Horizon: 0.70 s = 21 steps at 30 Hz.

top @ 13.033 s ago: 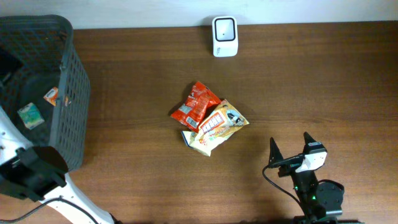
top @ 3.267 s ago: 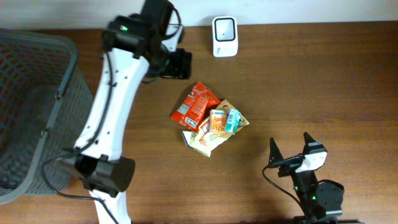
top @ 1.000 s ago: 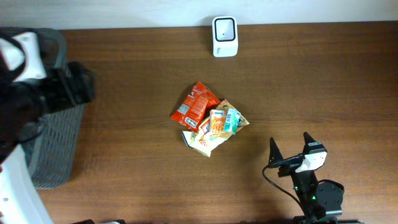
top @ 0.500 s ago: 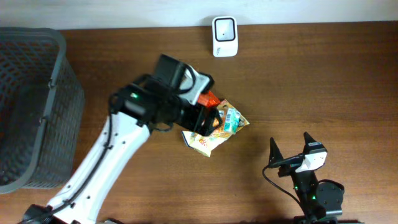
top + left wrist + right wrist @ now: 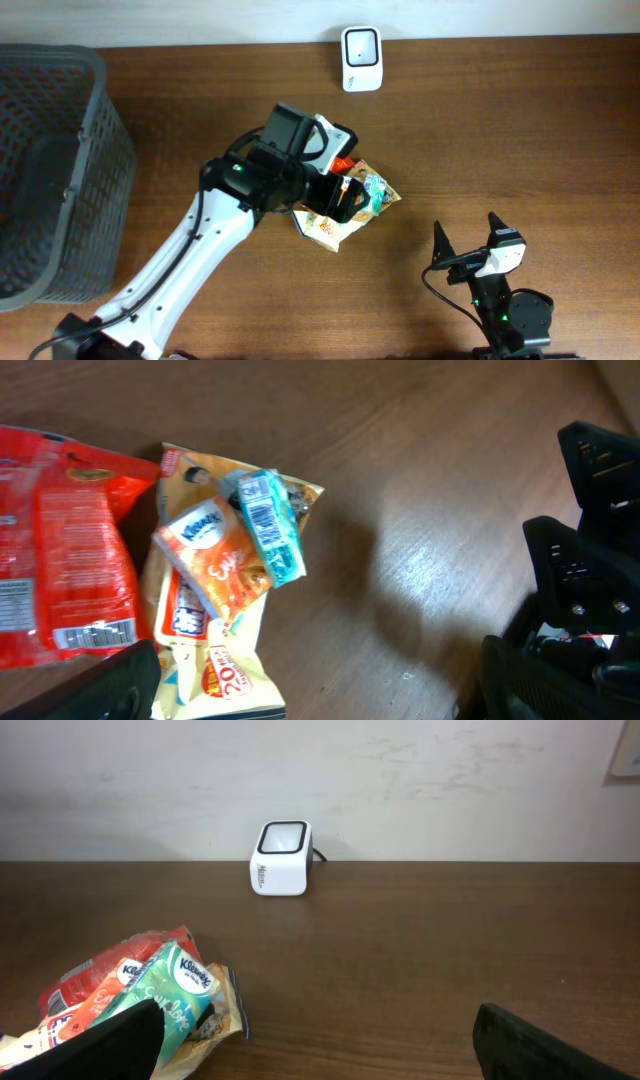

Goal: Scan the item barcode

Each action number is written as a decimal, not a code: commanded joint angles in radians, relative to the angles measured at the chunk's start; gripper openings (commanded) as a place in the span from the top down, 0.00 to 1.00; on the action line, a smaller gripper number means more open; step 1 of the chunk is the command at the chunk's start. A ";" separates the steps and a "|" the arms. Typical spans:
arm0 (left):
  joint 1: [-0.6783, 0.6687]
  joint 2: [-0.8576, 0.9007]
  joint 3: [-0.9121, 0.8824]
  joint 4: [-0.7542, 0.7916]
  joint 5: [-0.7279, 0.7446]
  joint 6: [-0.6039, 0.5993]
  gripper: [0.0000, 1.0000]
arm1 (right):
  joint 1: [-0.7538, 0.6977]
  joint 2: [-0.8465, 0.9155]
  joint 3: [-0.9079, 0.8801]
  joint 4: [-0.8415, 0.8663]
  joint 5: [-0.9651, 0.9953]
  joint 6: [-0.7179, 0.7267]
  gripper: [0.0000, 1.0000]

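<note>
**Four packets under one open pincer**

The left pincer (image 5: 343,200) hangs spread wide, gripping nothing, directly over a heap. In the heap are one glossy red packet (image 5: 60,550), one crinkled yellow bag (image 5: 215,660) and two soft tissue packs. The orange pack (image 5: 210,555) and the teal pack (image 5: 268,525) lie side by side, with the barcode on the teal one facing up. The right pincer (image 5: 466,225) gapes empty, well apart from the heap. One boxy white scanner (image 5: 360,58) stands beyond the left pincer.

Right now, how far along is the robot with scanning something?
Barely started. Done: the left gripper hovers open over the snack pile. In hand: nothing gripped; the tissue pack lies on top, barcode showing. Left: grasp an item and carry it to the scanner. The right gripper sits open, apart.
</note>
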 commanded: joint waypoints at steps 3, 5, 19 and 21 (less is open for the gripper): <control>-0.079 0.072 -0.014 0.006 0.009 0.002 0.01 | 0.007 -0.004 -0.007 -0.002 -0.002 -0.006 0.02; -0.098 0.101 -0.014 0.011 0.007 0.002 0.01 | 0.007 -0.004 -0.007 -0.002 -0.002 -0.007 0.02; -0.129 0.163 -0.014 0.069 -0.016 0.002 0.01 | 0.007 -0.004 -0.007 -0.002 -0.002 -0.007 0.02; -0.137 0.164 -0.014 0.062 -0.016 0.002 0.03 | 0.007 -0.004 -0.007 -0.002 -0.001 -0.007 0.02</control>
